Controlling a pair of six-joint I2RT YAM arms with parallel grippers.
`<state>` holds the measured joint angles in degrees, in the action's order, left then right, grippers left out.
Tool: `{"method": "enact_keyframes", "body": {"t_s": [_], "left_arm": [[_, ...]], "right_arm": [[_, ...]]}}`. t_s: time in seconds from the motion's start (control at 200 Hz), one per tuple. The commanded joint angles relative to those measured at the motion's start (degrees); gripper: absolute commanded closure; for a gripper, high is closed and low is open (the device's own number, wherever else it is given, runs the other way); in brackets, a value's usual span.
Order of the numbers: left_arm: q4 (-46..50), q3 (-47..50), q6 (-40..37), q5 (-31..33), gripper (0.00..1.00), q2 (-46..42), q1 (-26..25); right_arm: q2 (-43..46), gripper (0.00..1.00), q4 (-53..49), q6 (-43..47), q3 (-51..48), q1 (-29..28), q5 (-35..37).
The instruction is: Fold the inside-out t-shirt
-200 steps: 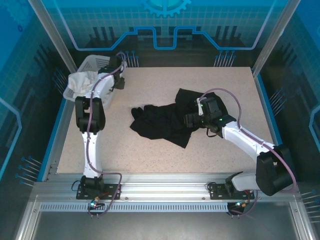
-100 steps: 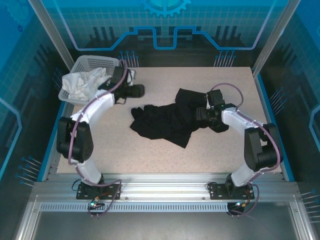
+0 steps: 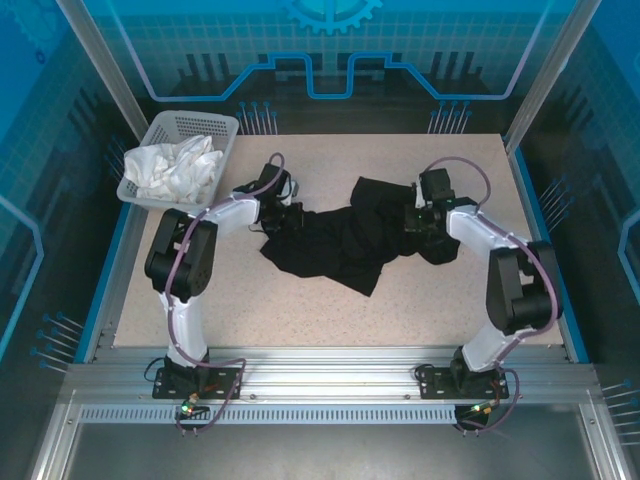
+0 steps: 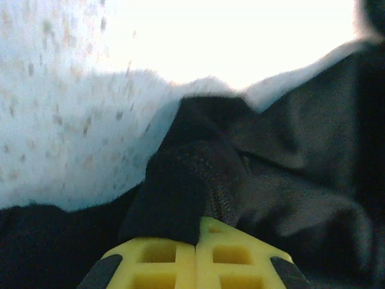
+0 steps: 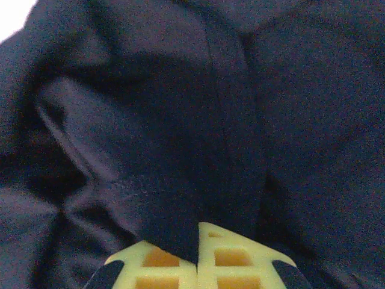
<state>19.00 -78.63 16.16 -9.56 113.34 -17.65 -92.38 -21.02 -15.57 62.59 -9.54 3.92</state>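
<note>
On the speckled table, about its middle, the inside-out t-shirt: black, crumpled, not flat, drawn out from 9 o'clock to 3 o'clock, with one lobe reaching toward 1 o'clock and a lower corner pointing toward 6 o'clock. At the 10 o'clock end of the cloth, the left gripper, down on the fabric, its arm bent in from the 8 o'clock side. In the left wrist view, two yellow pads pressed together with no gap, and a thick roll of black fabric coming out from between them, so clamped tight on a fold of the shirt. Beyond that fold, bare pale table toward 12 o'clock and more dark cloth toward 3 o'clock. At the 2 o'clock end of the cloth, the right gripper, also low on the fabric, its arm curving in from 4 o'clock. In the right wrist view, again yellow pads meeting with no gap, a seamed band of dark fabric pinched between them and running up toward 12 o'clock. All around it wrinkled dark cloth, with a small piece of bright table at 10 o'clock. Both grippers well apart, with the bulk of the shirt between them. In the 10 o'clock corner of the table, a white lattice basket with a white cloth heaped inside, apart from the shirt.
</note>
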Motion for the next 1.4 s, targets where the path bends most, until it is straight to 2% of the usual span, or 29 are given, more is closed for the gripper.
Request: {"method": "enact_keyframes", "body": {"t_s": [0.0, 0.16, 0.245, 0.345, 0.455, 0.61, 0.755, 0.875, 0.97, 1.075, 1.131, 1.221, 1.291, 1.396], "left_arm": [[-2.88, -1.75, 1.23, -1.77, 1.00, -8.52, 1.99], [-9.99, 1.32, 8.91, -2.83, 1.00, -27.95, 5.74], [-13.18, 1.18, 11.75, -1.24, 1.00, -38.16, 7.70], [-13.90, -0.77, 12.85, 1.49, 1.00, -45.40, 10.19], [-13.27, -2.77, 12.17, 4.99, 1.00, -49.69, 12.21], [-10.65, -5.29, 10.15, 6.91, 1.00, -51.55, 12.66], [-10.20, -4.14, 9.94, 6.65, 1.00, -50.60, 12.65], [-9.93, -2.14, 11.15, 5.58, 1.00, -45.40, 12.64], [-10.16, -0.54, 12.66, 4.94, 1.00, -37.01, 12.51], [-11.05, -1.90, 12.72, 3.67, 0.70, -23.60, 12.02], [-8.80, -6.16, 10.77, 4.54, 0.60, -15.06, 12.07], [2.65, -15.72, 6.76, 8.12, 0.49, -4.22, 12.11], [1.24, -11.11, 6.33, 7.76, 0.44, -6.50, 11.35], [-7.29, 7.21, 7.29, 8.72, 0.35, -18.80, 5.24]], "right_arm": [[11.06, 1.00, 1.00, 2.11, 1.41, 1.04, -1.20], [24.62, 1.00, 0.53, 2.52, 6.70, 2.85, -4.87], [29.79, 1.00, 0.61, 3.10, 11.22, 3.55, -5.00], [32.92, 1.00, 0.42, 4.46, 16.64, 4.28, -3.90], [33.02, 1.00, -1.39, 5.44, 22.36, 5.22, -3.49], [33.05, 1.00, -3.91, 7.18, 26.39, 5.48, -7.47], [34.53, 1.00, -3.07, 8.83, 23.81, 5.42, -13.55], [33.49, 1.00, -4.76, 9.50, 23.10, 5.41, -16.27], [30.71, 1.00, -6.65, 9.12, 22.97, 5.40, -16.12], [25.19, 1.00, -6.27, 6.59, 21.17, 5.30, -15.79], [20.67, 1.00, -6.55, 5.22, 21.07, 5.15, -16.00], [12.66, 1.00, -8.16, 3.55, 22.68, 4.83, -16.66], [7.82, 1.00, -10.22, 3.66, 23.90, 4.41, -16.80], [5.07, 1.00, -11.57, 4.96, 22.99, 4.20, -14.59]]}}
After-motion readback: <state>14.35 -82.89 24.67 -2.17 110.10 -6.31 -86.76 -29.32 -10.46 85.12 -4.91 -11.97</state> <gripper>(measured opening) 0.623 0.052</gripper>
